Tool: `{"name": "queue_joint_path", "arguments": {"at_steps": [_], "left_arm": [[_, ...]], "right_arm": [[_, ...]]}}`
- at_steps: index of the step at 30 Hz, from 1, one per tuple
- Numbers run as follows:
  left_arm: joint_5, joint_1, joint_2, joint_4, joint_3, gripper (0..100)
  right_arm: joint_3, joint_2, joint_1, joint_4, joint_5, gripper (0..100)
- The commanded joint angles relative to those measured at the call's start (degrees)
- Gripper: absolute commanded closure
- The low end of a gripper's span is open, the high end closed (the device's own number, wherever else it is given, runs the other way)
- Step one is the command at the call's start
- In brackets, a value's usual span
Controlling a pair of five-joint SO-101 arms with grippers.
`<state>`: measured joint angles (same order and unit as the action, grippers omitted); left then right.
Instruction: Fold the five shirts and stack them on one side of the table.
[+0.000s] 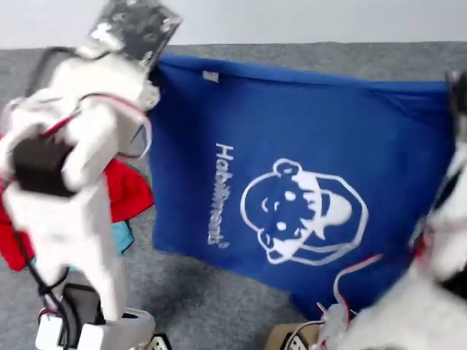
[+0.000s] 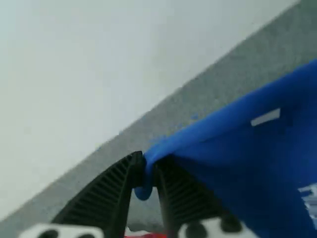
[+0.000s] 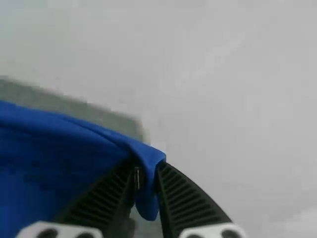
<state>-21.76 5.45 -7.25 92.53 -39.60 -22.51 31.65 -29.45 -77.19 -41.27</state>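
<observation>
A grey, felt-like tabletop stretches back to a plain, pale wall and meets it in a straight line along the far edge. The wall is bare and whitish. The light on it is soft and even.

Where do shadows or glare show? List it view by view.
High view: even light, no glare on the blue shirt, no hard shadow on the table. Left wrist view: the shirt darkens under its fold by the left gripper. Right wrist view: same shading beside the right gripper, pale wall without glare.
</observation>
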Motion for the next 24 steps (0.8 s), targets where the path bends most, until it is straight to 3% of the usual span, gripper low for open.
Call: {"name": "queue_joint_path", "arguments": {"at_steps": [1,9,13,18,24], "left_arm": [[-0.3,-0.9,-0.2,-12.0,14.8,100],[-0.4,-0.8,0.0,-40.2,40.1,100],[-0.4,-1.1,4.0,-50.8,46.7,100],[-0.3,-4.7,15.9,-57.2,42.7,100],[-0.2,-6.9,31.3,-56.4,26.4,100]], "right_arm": [[4.8,-5.2,4.2,2.9,1.3,98.8],[17.6,-17.5,10.3,18.9,5.5,98.8],[19.9,-23.4,12.3,25.7,5.5,98.8],[19.9,-31.4,13.3,33.7,5.6,98.8],[19.8,-38.6,13.8,43.4,5.5,98.8]]}}
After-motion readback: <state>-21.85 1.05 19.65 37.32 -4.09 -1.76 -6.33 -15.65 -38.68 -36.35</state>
